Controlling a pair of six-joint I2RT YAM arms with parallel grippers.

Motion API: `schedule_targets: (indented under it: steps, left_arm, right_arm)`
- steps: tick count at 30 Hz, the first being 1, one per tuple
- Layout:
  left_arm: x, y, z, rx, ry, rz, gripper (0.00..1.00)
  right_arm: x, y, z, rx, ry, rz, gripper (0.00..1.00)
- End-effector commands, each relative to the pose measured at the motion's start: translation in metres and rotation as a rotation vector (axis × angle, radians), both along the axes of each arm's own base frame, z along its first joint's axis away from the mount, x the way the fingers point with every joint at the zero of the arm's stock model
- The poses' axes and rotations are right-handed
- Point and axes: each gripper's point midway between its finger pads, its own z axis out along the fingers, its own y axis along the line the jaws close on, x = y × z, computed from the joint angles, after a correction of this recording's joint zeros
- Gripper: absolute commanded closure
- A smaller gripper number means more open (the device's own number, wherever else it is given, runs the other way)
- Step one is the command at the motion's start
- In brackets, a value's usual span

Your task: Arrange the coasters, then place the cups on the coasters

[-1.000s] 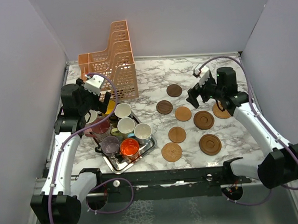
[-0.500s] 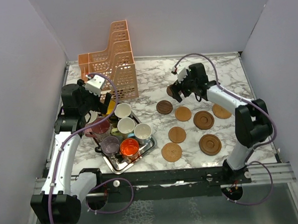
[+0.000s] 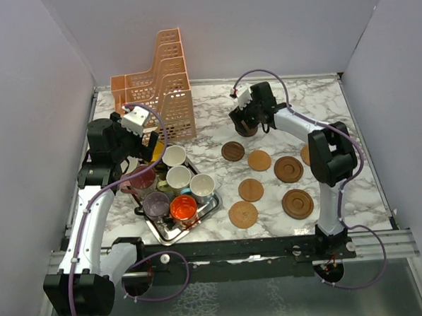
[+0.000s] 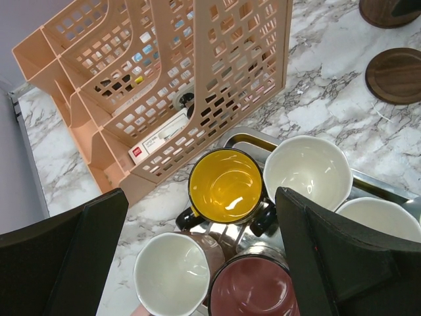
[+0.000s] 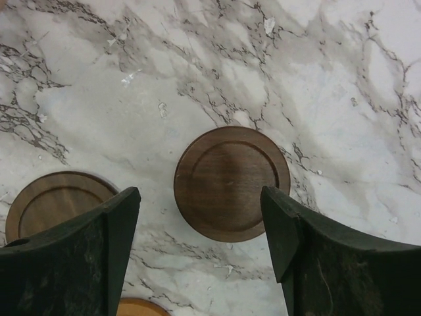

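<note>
Several wooden coasters lie loose right of centre, among them a dark one (image 3: 232, 151), a tan one (image 3: 259, 160) and a rimmed dark one (image 3: 288, 169). My right gripper (image 3: 244, 122) hangs open over the rearmost dark coaster (image 5: 231, 183), one finger either side of it, not touching. Another coaster (image 5: 56, 201) lies to its left. The cups stand packed in a silver tray (image 3: 174, 236): orange (image 3: 183, 209), grey-purple (image 3: 157, 203), maroon (image 3: 143, 177), white (image 3: 173, 156). My left gripper (image 4: 199, 192) is wide open above the yellow cup (image 4: 225, 185) and holds nothing.
A peach plastic file rack (image 3: 158, 90) stands at the back left, right behind the tray. Grey walls close off the left, right and back. The right arm's elbow (image 3: 329, 152) hides part of one coaster at the right.
My right arm has swung from the right side leftward and back, ending over the rearmost dark coaster, and its jaws have narrowed somewhat. The left arm has stayed still.
</note>
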Motion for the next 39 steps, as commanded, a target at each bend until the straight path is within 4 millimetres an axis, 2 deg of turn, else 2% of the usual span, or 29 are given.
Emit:
schedule_targets:
  steps: [1, 15, 24, 31, 34, 37, 39]
  left_arm:
    - [-0.001, -0.005, 0.003, -0.011, -0.025, -0.026, 0.01]
    - [-0.002, -0.004, 0.003, -0.005, -0.029, -0.026, 0.01]
    - [-0.002, -0.002, 0.003, -0.002, -0.029, -0.018, 0.01]
    - [-0.002, -0.002, 0.001, -0.001, -0.025, -0.018, 0.01]
    - [-0.002, -0.002, 0.001, 0.000, -0.024, -0.019, 0.01]
    - [-0.001, -0.003, 0.000, 0.000, -0.022, -0.024, 0.01]
    - [-0.001, -0.004, -0.001, 0.001, -0.020, -0.027, 0.01]
  right_arm:
    - [0.007, 0.003, -0.018, -0.033, 0.054, -0.023, 0.27]
    - [0.012, -0.013, -0.067, -0.143, 0.136, -0.079, 0.43]
    - [0.019, -0.036, -0.074, -0.115, 0.181, -0.129, 0.48]
    - [0.032, -0.057, -0.074, -0.109, 0.193, -0.190, 0.49]
    - [0.035, -0.062, -0.068, -0.100, 0.186, -0.193, 0.49]
    - [0.030, -0.050, -0.047, -0.043, 0.156, -0.123, 0.47]
    - [0.023, -0.040, -0.022, 0.012, 0.125, -0.080, 0.44]
